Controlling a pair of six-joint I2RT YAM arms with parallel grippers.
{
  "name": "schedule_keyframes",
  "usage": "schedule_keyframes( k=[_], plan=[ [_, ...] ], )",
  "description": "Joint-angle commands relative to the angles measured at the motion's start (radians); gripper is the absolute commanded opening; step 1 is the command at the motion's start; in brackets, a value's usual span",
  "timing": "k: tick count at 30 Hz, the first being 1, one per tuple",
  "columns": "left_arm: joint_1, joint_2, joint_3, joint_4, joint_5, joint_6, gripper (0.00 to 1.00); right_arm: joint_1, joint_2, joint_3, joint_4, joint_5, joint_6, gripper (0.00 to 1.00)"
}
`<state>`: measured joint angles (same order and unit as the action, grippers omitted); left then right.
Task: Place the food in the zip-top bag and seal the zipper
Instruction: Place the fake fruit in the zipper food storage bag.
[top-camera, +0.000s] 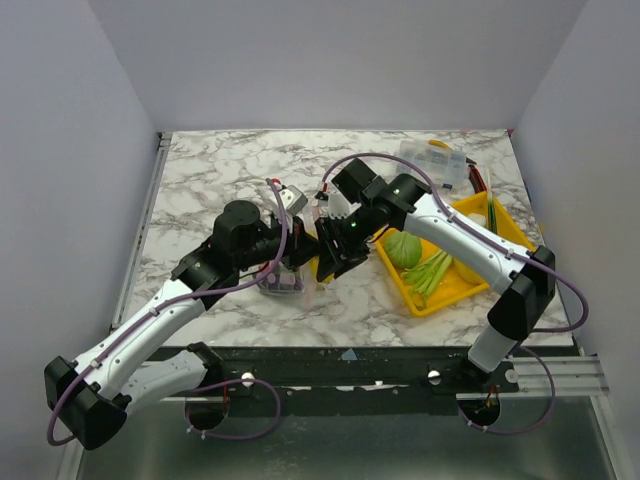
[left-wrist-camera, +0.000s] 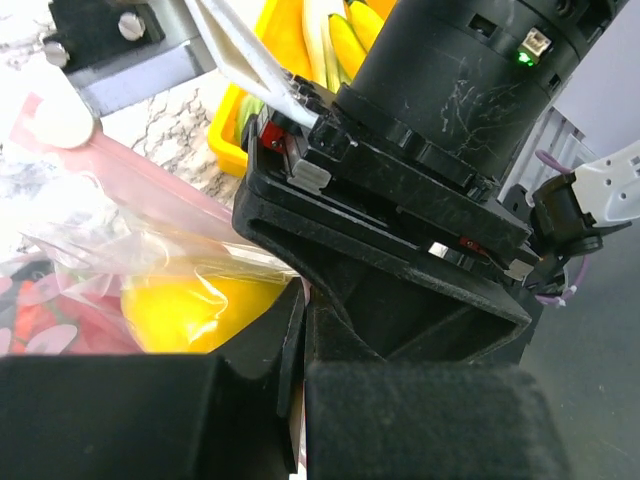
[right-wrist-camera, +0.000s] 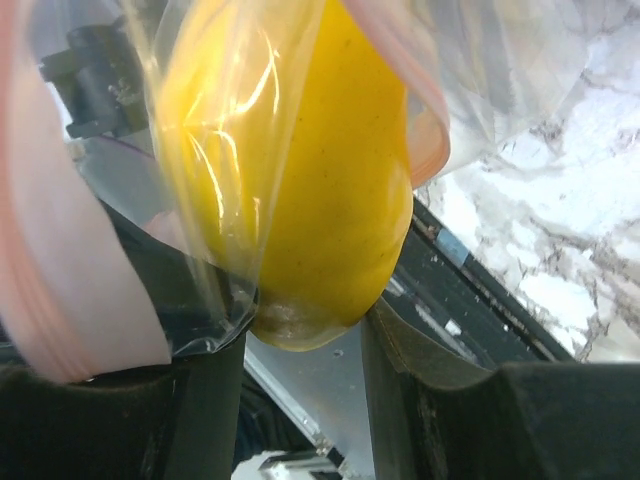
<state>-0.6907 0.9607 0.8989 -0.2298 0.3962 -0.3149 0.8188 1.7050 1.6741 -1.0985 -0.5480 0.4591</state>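
Clamped with the right gripper (right-wrist-camera: 305, 350) on one yellow fruit (right-wrist-camera: 320, 180), half wrapped in the clear film of the zip-top bag (right-wrist-camera: 215, 130). Pinched tight with the left gripper (left-wrist-camera: 300, 370) on that bag's edge (a sliver of pink between the black fingers). Reaching in with the right arm from four o'clock, elbow bent, wrist turned toward nine; stretching the left arm up from seven o'clock toward one. Meeting both at the centre of the table (top-camera: 220, 170). Counting: two arms, one bag, one pink zipper (left-wrist-camera: 150, 190), one yellow tray (top-camera: 452, 294) at three o'clock of the bag, holding one round green vegetable (top-camera: 404, 248) and a few green stalks (top-camera: 432, 270); one clear box (top-camera: 440, 160) at one o'clock.
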Motion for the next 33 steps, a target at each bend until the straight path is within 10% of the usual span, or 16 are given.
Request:
schedule_keyframes(
  k=[1,16,24,33],
  plan=[
    [-0.029,-0.046,-0.032,0.084,0.242,-0.058,0.00,-0.013,-0.024,-0.062,0.378,0.109,0.031,0.00],
    [-0.027,-0.255,-0.166,0.263,0.057,-0.236,0.00,-0.043,-0.106,-0.300,0.840,0.089,0.429,0.18],
    [-0.028,-0.316,-0.178,0.299,-0.020,-0.311,0.00,-0.123,-0.209,-0.539,1.148,0.106,0.906,0.34],
    [-0.025,-0.189,0.050,-0.082,-0.346,-0.327,0.00,-0.076,-0.191,-0.311,0.756,0.120,0.631,0.81]
  ],
)
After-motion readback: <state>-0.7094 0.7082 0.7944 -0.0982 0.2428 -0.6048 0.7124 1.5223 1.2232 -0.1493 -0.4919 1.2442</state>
